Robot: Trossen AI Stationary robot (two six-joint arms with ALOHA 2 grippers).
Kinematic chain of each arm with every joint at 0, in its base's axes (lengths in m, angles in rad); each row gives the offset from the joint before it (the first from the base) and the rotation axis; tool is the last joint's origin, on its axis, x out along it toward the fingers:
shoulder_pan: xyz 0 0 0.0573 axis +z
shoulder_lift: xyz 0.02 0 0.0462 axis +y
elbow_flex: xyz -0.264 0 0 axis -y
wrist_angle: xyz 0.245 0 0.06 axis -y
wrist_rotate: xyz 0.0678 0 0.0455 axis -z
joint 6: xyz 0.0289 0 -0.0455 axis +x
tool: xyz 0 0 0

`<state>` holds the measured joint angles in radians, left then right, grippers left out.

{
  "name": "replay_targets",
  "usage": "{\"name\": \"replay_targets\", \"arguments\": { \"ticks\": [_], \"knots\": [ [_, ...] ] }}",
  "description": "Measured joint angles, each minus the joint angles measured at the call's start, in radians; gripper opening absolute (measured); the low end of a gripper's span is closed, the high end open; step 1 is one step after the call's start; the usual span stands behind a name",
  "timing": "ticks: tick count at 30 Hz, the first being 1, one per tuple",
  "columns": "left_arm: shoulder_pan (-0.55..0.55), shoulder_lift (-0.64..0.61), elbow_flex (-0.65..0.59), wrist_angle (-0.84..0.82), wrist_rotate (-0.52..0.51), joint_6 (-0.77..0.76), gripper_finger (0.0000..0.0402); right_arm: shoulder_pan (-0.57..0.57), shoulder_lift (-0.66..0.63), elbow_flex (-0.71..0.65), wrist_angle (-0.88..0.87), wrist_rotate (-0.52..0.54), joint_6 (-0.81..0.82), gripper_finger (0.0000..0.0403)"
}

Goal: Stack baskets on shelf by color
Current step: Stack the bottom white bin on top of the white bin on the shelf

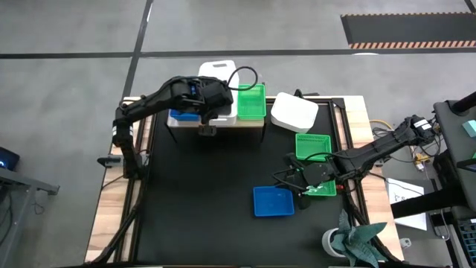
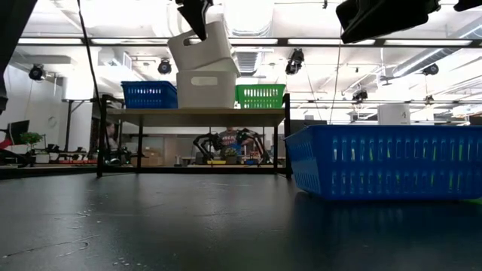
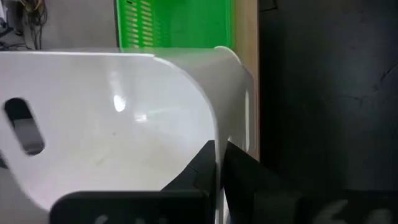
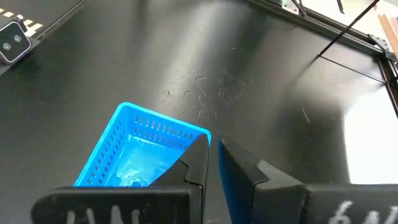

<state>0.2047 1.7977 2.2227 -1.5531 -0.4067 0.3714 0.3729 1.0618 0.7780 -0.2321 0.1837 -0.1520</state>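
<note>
While the left hand pinches the rim of a white basket between both fingers, note that this basket hangs tilted above the white basket already on the shelf, not yet nested. Beside that hand on the shelf top sit a blue basket on one side and a green basket on the other.

Your right hand is out over the bench, fingers slightly apart above and beside a blue basket, holding nothing. Close by that hand lie two green baskets: one toward the shelf, one largely under the arm. Another white basket rests upside down at the bench edge, between that hand and the shelf.

Handling judgement: these look like light, thin-walled moulded plastic, stiff enough to carry by one wall but likely to swing and tilt about the pinch, as the white one does now. Smooth walls may slip, so take hold on the rim at the middle of a side, fingers straddling the wall. Level the white basket before lowering, or one corner may catch the lower rim. The inverted white one will likely need flipping before it can nest.
</note>
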Motion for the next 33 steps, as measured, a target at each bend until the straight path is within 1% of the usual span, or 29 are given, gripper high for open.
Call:
{"name": "replay_targets", "arguments": {
  "ticks": [6,24,29,33],
  "knots": [
    [0.000,0.001,-0.019,0.013,0.007,-0.008,0.0000,0.000,0.000,0.000,-0.004,0.000,0.007,0.0027],
    [0.003,0.001,-0.025,0.019,0.010,-0.027,0.0000,0.000,0.000,0.000,-0.004,0.000,0.003,0.0027],
    [0.006,0.001,-0.063,0.030,0.010,-0.028,0.0000,0.000,0.000,0.000,-0.002,0.001,0.004,0.0027],
    [0.007,0.001,-0.102,0.030,0.011,-0.027,0.0000,0.000,0.000,0.000,0.010,0.027,0.011,0.0027]
  ]
}}
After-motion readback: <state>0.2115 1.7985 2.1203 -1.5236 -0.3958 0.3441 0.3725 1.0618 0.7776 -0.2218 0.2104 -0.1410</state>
